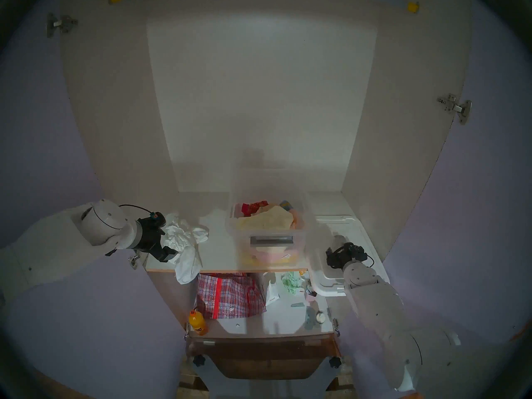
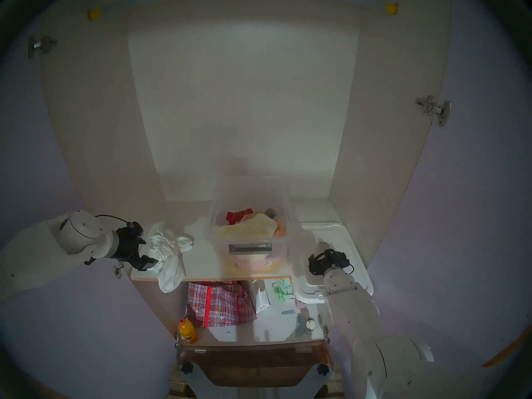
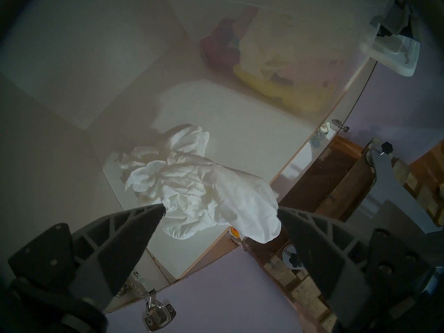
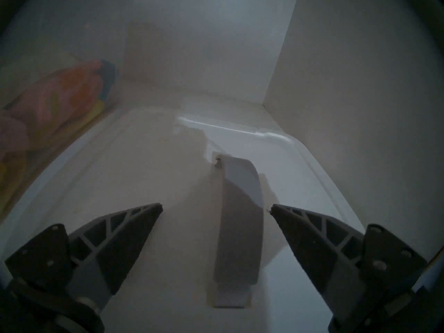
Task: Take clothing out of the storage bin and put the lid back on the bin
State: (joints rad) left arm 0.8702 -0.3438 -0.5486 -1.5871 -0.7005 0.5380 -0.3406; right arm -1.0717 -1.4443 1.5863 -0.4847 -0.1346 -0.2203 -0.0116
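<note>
R fingers [image 4: 312, 231] straddle lid [image 4: 125, 181] handle strip [image 4: 237, 229], lid overhangs shelf [image 1: 218, 254] edge.

The right gripper [image 4: 216, 207] is hovering with its jaws spread either side of the grey handle strip [image 4: 237, 231] of the lid [image 4: 134, 181], bare lid lying under both fingertips, while the storage bin [image 4: 48, 101] is walling off its left and the cupboard side panel [image 4: 360, 85] is closing in near its right. The left gripper [image 3: 221, 211] is hanging wide apart over the shelf [image 3: 240, 133] edge, the crumpled clothing [image 3: 192, 188] lying just ahead between its fingers [image 3: 144, 219] and spilling over the edge, with open shelf stretching beyond toward the bin.
</note>
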